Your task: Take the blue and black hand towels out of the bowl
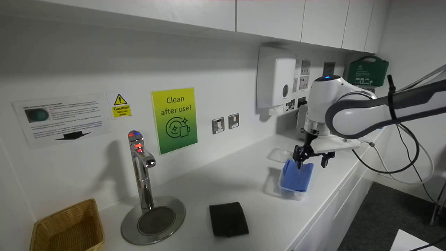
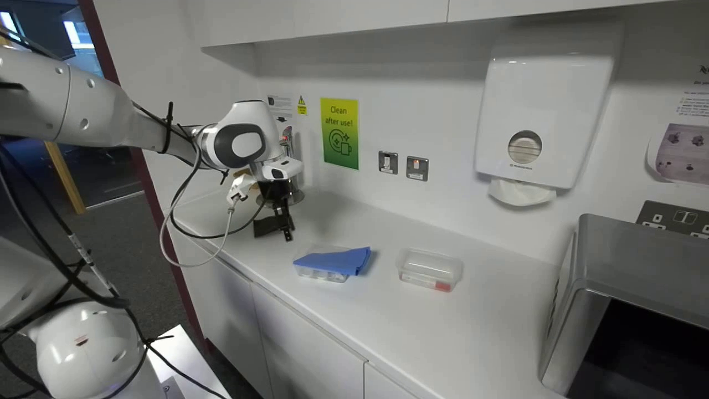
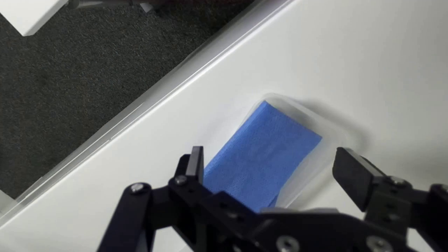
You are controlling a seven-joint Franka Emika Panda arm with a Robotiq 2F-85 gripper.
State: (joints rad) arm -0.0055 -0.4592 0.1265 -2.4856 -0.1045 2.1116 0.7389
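The blue hand towel (image 1: pixel 299 178) lies folded in and over the rim of a clear plastic tub (image 1: pixel 292 195) on the white counter. Both also show in an exterior view, the towel (image 2: pixel 335 261) draped past the tub (image 2: pixel 321 275). The black hand towel (image 1: pixel 228 219) lies flat on the counter, outside the tub, and shows partly behind the gripper in an exterior view (image 2: pixel 266 226). My gripper (image 1: pixel 313 166) is open and empty above the tub. In the wrist view, its spread fingers (image 3: pixel 269 150) stand either side of the blue towel (image 3: pixel 257 168), apart from it.
A second clear container (image 2: pixel 430 269) stands near the tub. A silver appliance (image 2: pixel 626 288), a paper towel dispenser (image 1: pixel 276 78), a tap (image 1: pixel 141 170) and a wicker basket (image 1: pixel 68 226) are along the counter. Cabinets (image 1: pixel 271 17) hang above. The counter's front edge (image 3: pixel 196 75) drops to the floor.
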